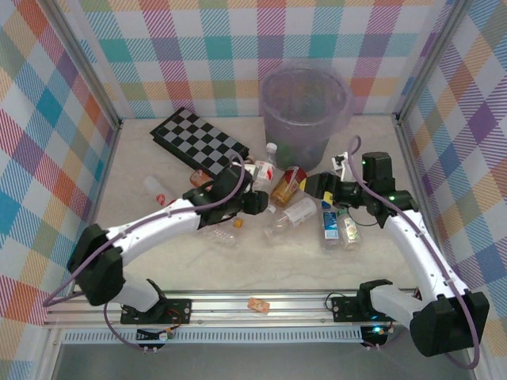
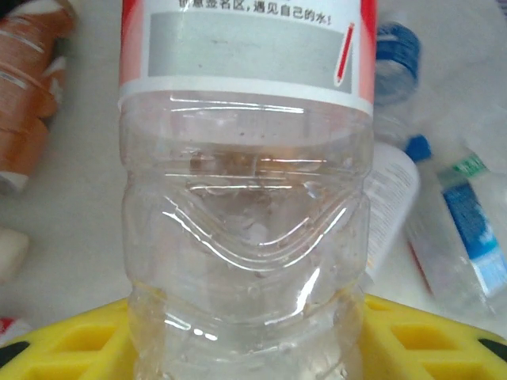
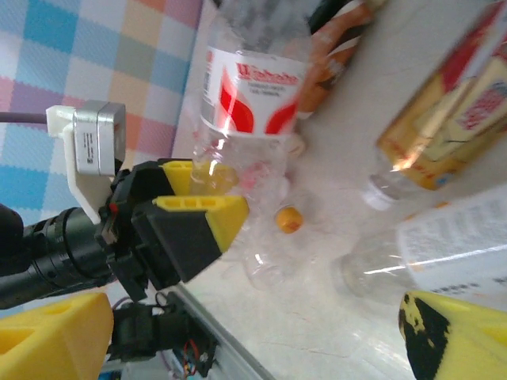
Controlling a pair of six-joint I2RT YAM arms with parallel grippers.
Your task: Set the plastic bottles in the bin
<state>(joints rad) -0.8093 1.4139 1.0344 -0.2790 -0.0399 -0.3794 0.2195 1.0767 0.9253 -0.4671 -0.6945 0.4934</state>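
Left pincer (image 3: 212,188) is clamped on a clear plastic bottle with a red-and-white label (image 2: 245,237). Its yellow fingers (image 2: 87,321) press the ribbed lower body from both sides, mid-table above the pile. The bottle is already off the surface.

The hold looks good, but thin plastic like that dents and could squirm free. My call is to keep lifting straight up first and clear the neighbours. Then carry it high over the rim of the tall round translucent pale-purple plastic bin (image 1: 295,136), which stands at the back of the table beyond the heap. Release only once the bottle is over the mouth.

Right pincer (image 1: 318,188) hangs wide open and holds nothing, just beside the pile. That arm sits near the line to the bin and wants watching.

Around the pile:
- an orange-brown labelled bottle (image 1: 287,187) near the held one
- a clear white-labelled bottle (image 1: 291,214) lying flat
- a blue-labelled bottle and a green-and-white-labelled one to the right
- a flat black-and-white checkerboard (image 1: 198,142) left of the bin
- a small orange-tan cube (image 1: 256,304) by the near rail
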